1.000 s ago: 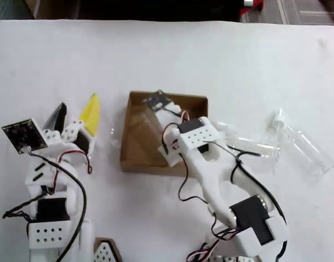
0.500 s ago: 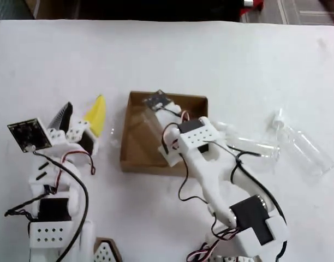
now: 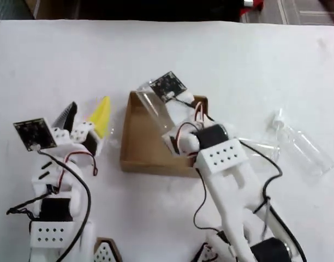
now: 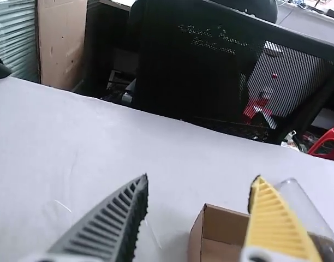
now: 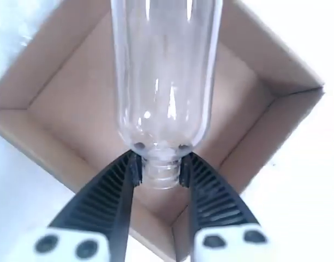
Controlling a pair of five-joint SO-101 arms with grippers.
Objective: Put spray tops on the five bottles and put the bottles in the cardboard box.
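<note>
My right gripper (image 5: pixel 159 170) is shut on the bare neck of a clear bottle (image 5: pixel 167 71), which hangs tilted over the open cardboard box (image 5: pixel 260 109). From above, that bottle (image 3: pixel 156 112) slants across the box (image 3: pixel 137 147) beneath the right arm. My left gripper (image 3: pixel 89 106) sits left of the box, open, its black and yellow fingers holding nothing. From the left wrist, the gripper (image 4: pixel 200 183) points past a corner of the box (image 4: pixel 216 234), with the bottle (image 4: pixel 311 210) beyond it. Two more clear bottles (image 3: pixel 254 146) (image 3: pixel 306 150) lie right of the box, one with a white spray top (image 3: pixel 278 117).
White table (image 3: pixel 210 60) stretches open beyond the box and out to the far edge. A dark chair (image 4: pixel 210 65) and clutter stand past that edge. The right arm's body (image 3: pixel 232 180) crosses the table in front of the box.
The right arm has drawn back and raised the bottle, which now slants toward the box's far left corner. The left gripper has shifted slightly right, toward the box.
</note>
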